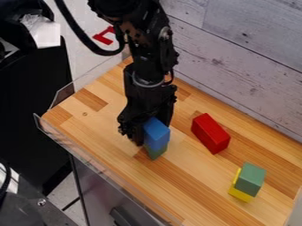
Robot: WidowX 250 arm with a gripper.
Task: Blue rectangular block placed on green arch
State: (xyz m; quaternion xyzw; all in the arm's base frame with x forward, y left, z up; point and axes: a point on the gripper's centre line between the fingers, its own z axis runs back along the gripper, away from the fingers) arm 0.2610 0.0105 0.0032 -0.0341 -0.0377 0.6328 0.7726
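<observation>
The black gripper [146,128] hangs down left of the middle of the wooden surface, close around the back and left of the blue block [156,133]. That rectangular block stands directly above a green piece [156,151], whose lower part shows beneath it; the arm hides the rest, so its arch shape cannot be made out. Whether the blue block rests on the green piece or is held just over it cannot be told.
A red block [210,133] lies right of the gripper. Farther right, a green cube [250,179] sits on a yellow piece [240,193]. A grey plank wall [242,53] borders the back, and a clear rim runs along the left and front edges.
</observation>
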